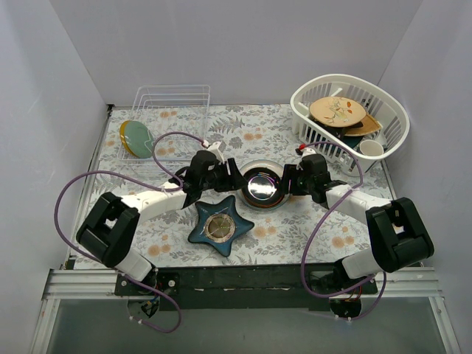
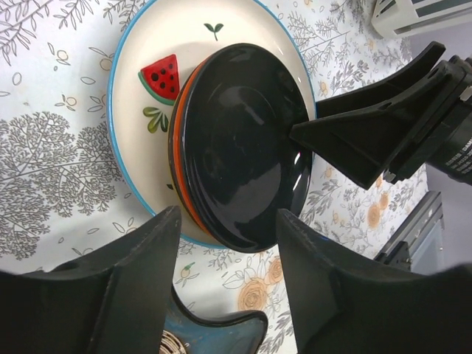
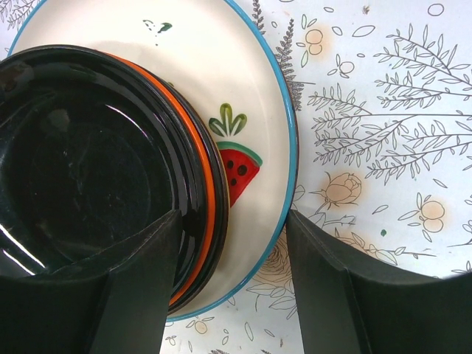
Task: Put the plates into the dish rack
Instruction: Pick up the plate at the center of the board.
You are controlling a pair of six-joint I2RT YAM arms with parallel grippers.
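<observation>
Plates (image 1: 259,184) lie stacked flat at mid-counter (image 1: 295,125), just past the star-shaped dish (image 1: 220,225) at their 7 o'clock. A dark plate (image 2: 243,147) is on top, an orange plate (image 3: 209,199) sits under it, and a cream watermelon plate (image 2: 169,37) is lowest.

The left pincer (image 2: 227,221) faces the stack from 9 o'clock, jaws wide apart and holding nothing. The right pincer (image 3: 232,221) faces it from 3 o'clock, equally wide. One of its fingers touches the dark rim, and it grips the stack's edge.

Being round, the stack has no long axis to line up with.

The dish rack (image 1: 171,103) stands well apart at the stack's 10 o'clock, with a yellow plate (image 1: 124,136) and a teal plate (image 1: 138,139) upright at its left end. That puts the left arm nearer, so it looks the likelier carrier.

A white basket (image 1: 383,110) sits at 2 o'clock.

Small white print on the right pincer's body is too small to read.
</observation>
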